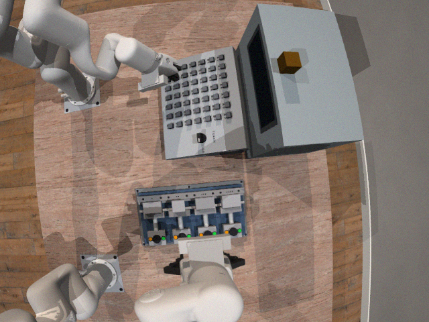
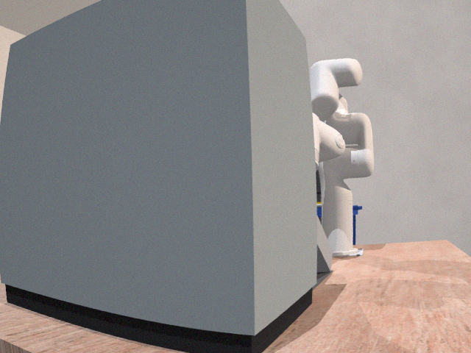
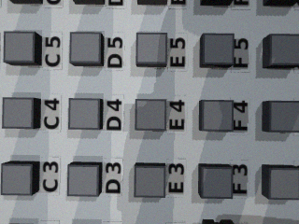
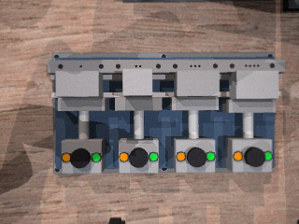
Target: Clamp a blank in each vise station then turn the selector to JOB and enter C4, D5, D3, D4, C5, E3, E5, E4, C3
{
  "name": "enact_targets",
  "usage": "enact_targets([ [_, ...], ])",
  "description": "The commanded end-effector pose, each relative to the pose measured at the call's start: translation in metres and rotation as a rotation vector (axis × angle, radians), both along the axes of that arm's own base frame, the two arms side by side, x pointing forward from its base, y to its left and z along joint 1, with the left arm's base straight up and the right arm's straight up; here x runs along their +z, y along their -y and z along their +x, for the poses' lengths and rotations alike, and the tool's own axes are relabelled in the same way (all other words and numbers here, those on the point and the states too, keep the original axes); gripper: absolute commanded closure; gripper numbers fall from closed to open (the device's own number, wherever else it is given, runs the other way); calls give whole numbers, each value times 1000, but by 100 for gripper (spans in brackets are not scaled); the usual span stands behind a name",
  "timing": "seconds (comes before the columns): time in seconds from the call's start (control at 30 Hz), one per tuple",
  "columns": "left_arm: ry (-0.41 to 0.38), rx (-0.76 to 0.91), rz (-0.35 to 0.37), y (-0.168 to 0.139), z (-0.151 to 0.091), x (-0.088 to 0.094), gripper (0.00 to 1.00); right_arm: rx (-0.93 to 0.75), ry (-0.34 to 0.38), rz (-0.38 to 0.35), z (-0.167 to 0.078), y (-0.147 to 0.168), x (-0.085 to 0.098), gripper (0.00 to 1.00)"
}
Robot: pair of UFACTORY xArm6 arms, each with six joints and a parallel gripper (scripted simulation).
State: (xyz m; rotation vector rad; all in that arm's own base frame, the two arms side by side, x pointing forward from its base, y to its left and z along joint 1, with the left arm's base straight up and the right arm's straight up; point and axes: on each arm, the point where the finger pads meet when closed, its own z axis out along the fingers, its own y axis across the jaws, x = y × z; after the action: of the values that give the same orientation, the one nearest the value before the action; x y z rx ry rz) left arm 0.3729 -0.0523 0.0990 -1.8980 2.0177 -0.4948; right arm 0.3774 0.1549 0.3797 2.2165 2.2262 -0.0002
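Note:
My left gripper [image 1: 178, 72] is shut and empty above the key panel [image 1: 183, 147]. The left wrist view shows keys C5 [image 3: 19, 48], C4 [image 3: 18, 113], C3 [image 3: 16, 180], D5 [image 3: 86, 49], D4 [image 3: 85, 114], D3 [image 3: 84, 180], E5 [image 3: 150, 49], E4 [image 3: 149, 115] and E3 [image 3: 149, 181], none lit. The selector [image 1: 201, 137] is uncovered; its setting is unclear. The amber lamp [image 1: 289, 62] looks dull. Blanks [image 4: 77, 84] [image 4: 137, 82] [image 4: 197, 83] [image 4: 256, 85] sit in the stations; the rightmost looks shifted right of its moving jaw [image 4: 251, 106]. My right gripper [image 1: 204, 265] is open and empty beside the vises.
The cabinet [image 1: 318, 104] [image 2: 132, 170] stands behind the key panel and hides it in the exterior view. Four black valve knobs [image 4: 80, 158] [image 4: 138, 158] [image 4: 196, 157] [image 4: 255, 157] sit between orange and green lights at the vise base's front.

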Motion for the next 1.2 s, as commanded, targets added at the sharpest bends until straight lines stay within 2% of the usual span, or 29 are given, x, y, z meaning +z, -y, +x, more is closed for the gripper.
enact_targets([
  [0.0,4,0,0,0,2,1,100,0,5,2,0,0,2,0],
  [0.37,4,0,0,0,1,2,100,0,5,2,0,0,2,0],
  [0.57,4,0,-1,2,-3,9,100,0,5,2,0,0,2,0],
  [0.87,4,0,-1,66,-7,9,100,0,5,2,0,0,2,0],
  [1.17,4,0,-1,68,-7,9,100,0,5,2,0,0,2,0],
])
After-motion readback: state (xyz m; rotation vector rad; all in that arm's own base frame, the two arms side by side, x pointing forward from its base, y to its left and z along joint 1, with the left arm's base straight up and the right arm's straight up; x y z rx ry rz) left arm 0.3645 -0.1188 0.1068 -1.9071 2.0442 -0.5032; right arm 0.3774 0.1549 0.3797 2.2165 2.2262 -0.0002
